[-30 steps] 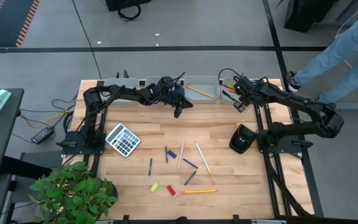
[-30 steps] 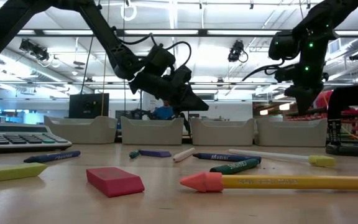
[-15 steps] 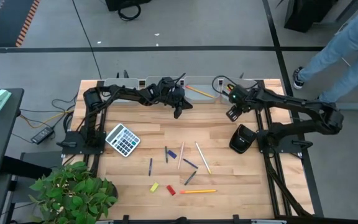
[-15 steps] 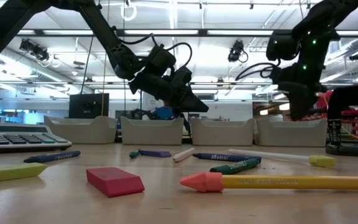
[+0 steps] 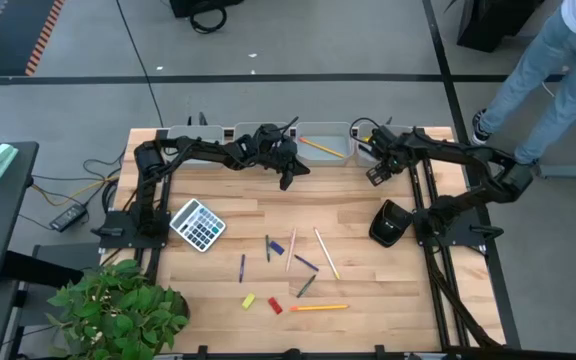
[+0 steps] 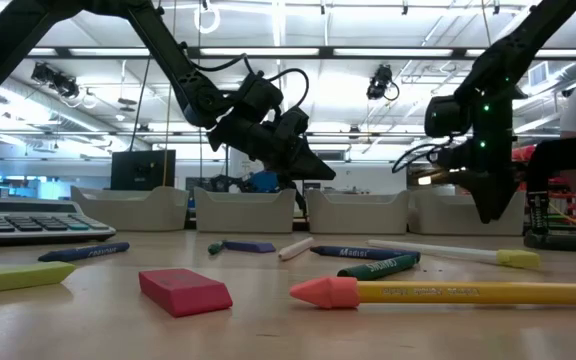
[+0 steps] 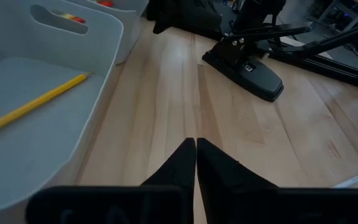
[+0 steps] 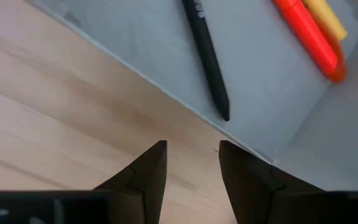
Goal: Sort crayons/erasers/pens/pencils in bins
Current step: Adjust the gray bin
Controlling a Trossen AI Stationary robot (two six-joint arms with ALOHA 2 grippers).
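Observation:
Four light-grey bins point(image 6: 245, 210) stand in a row along the table's far edge. One bin point(image 5: 326, 145) holds a yellow pencil point(image 7: 33, 106). The rightmost bin point(image 8: 260, 93) holds a black pen point(image 8: 207, 59) and an orange marker point(image 8: 309, 37). Crayons, pencils point(image 5: 326, 252), a yellow eraser point(image 5: 249, 300) and a red eraser point(image 6: 183, 290) lie loose on the middle and near part of the table. My left gripper point(image 5: 288, 180) hangs shut and empty above the table, in front of the middle bins. My right gripper point(image 8: 191, 149) points down, open and empty, over the wood just in front of the rightmost bin.
A grey calculator point(image 5: 197, 224) lies at the table's left. A black stand point(image 5: 388, 222) sits at its right, near the right arm's base. A person's legs point(image 5: 558, 60) show beyond the table's far right corner. Bare wood point(image 5: 348, 195) lies between the bins and the loose items.
My right gripper has sunk toward the table in front of the rightmost bin and has tipped to point more steeply down, its fingers still apart. The person behind the table has stepped along.

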